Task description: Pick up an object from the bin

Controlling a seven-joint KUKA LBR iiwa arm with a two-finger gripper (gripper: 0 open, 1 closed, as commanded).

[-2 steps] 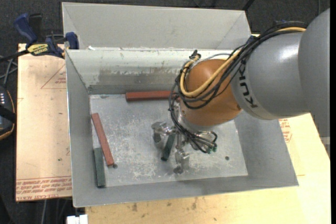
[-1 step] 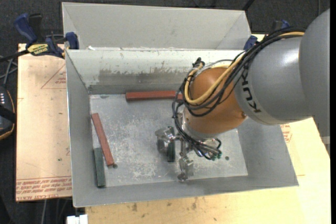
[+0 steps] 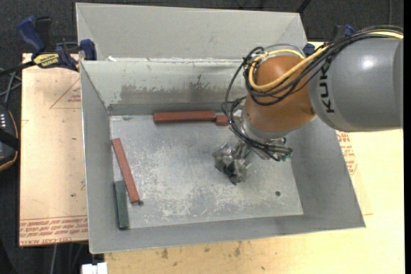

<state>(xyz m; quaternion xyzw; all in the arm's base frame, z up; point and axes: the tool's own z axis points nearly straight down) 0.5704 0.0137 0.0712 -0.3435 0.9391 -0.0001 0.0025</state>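
My gripper (image 3: 233,167) hangs low over the bin floor, right of the middle, under the orange cover. Nothing can be made out between its tips. A long reddish-brown bar (image 3: 186,117) lies along the back wall, its right end close to the arm and up-left of the gripper. Far to the left a second reddish-brown bar (image 3: 125,170) lies slanted beside the left wall, with a dark green bar (image 3: 121,205) next to its lower end.
The arm with its orange cover and cables fills the bin's right side and hides the floor beneath it. Bare scuffed floor lies between the gripper and the bars at the left.
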